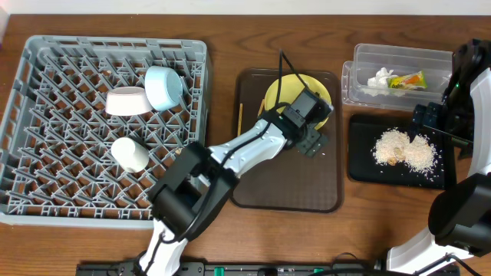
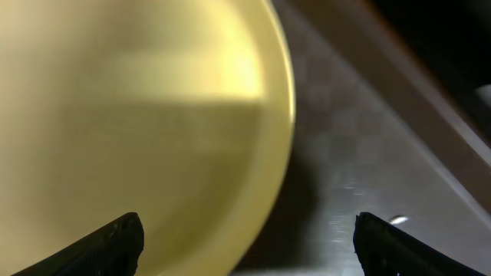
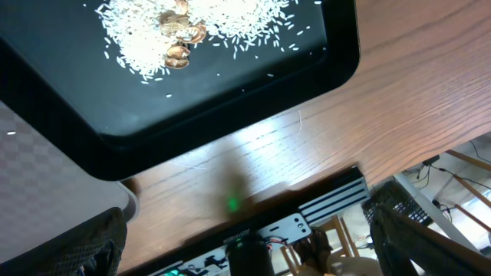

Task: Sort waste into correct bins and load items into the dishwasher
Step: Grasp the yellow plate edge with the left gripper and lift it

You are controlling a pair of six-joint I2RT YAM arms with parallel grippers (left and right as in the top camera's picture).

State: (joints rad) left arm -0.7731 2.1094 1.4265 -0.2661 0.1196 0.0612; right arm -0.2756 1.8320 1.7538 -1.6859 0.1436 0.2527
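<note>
The yellow plate (image 1: 285,93) lies at the back of the brown serving tray (image 1: 284,188). My left gripper (image 1: 313,144) is open low over the plate's front right rim. In the left wrist view the plate (image 2: 130,115) fills the left side and its edge lies between the open fingers (image 2: 249,234). The pink bowl (image 1: 126,101), light blue bowl (image 1: 163,87) and white cup (image 1: 130,153) sit in the grey dish rack (image 1: 46,176). The tissue (image 1: 381,78) and wrapper (image 1: 408,80) lie in the clear tub (image 1: 399,55). Rice crumbs (image 1: 403,148) lie on the black tray (image 1: 360,165). My right gripper (image 1: 424,116) is open and empty above it.
Thin chopsticks (image 1: 239,115) lie along the brown tray's left edge. In the right wrist view the black tray (image 3: 92,130) with rice (image 3: 153,38) is at the top, the wooden table (image 3: 322,130) and its front edge are below, and the open fingers (image 3: 245,230) hold nothing.
</note>
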